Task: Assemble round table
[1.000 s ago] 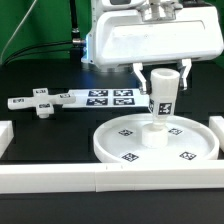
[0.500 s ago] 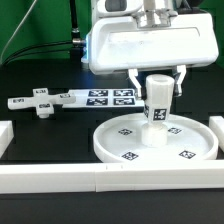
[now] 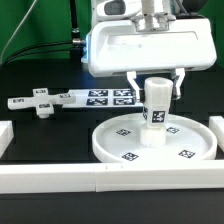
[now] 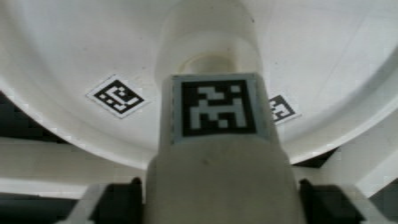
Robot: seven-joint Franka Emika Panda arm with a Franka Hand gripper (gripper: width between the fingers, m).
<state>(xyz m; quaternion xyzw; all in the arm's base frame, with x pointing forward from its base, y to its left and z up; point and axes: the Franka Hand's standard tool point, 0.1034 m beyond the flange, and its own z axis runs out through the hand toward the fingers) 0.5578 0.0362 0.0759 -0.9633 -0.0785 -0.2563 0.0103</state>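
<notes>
The large rimmed round disc [image 3: 183, 152] lies on the black table with several square tags on its face. The stubby tagged cylinder post [image 3: 154, 112] stands upright at the disc's centre. My gripper [image 3: 157, 88] is above the disc, its fingers on either side of the post's upper part, shut on it. In the wrist view the post [image 4: 217, 110] fills the middle with its tag facing the camera, the disc [image 4: 71, 60] lies behind it, and the dark pads [image 4: 121, 198] press on its sides. The cross-shaped piece [image 3: 40, 104] lies apart, at the exterior view's left.
The marker board [image 3: 100, 97] lies behind the disc. Long white border rails run along the front [image 3: 100, 182], the exterior view's left [image 3: 6, 135] and right [image 3: 217, 125]. The arm's white housing [image 3: 150, 45] hangs over the disc.
The gripper has moved slightly down and toward the exterior view's left with the post. The post stands upright at the disc's centre.
</notes>
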